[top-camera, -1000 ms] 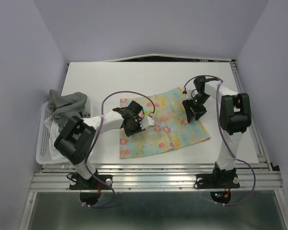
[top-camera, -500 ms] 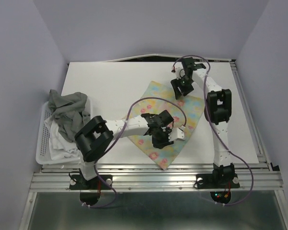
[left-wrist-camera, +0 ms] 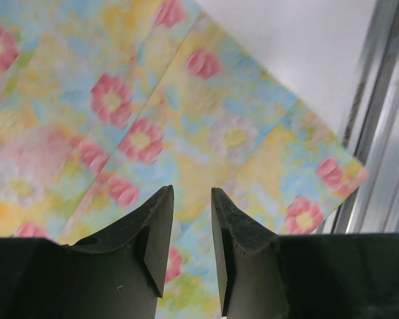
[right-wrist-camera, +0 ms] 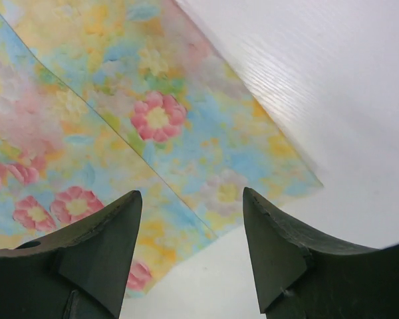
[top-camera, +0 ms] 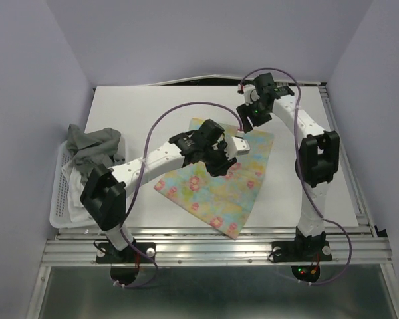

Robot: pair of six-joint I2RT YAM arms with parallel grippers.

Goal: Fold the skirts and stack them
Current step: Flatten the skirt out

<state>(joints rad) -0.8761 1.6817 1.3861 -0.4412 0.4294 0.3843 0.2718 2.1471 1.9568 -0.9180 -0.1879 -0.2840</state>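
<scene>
Basket (top-camera: 55, 211), grey skirt (top-camera: 93, 147) overhead only, floral skirt (left-wrist-camera: 186, 133) in every view

The white left arm (top-camera: 149, 158) and white right arm (top-camera: 296, 118), both black-jointed, are trailing looped purple cables (top-camera: 186, 104) and carrying dark wedge-shaped jaws.

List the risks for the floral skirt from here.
1. The floral skirt lies skewed, one corner near the table's front edge; a fold now may go crooked or drag that corner off.
2. The left gripper and right gripper hover open above it, holding nothing; a grasp on flat cloth might slip or bunch it.
</scene>
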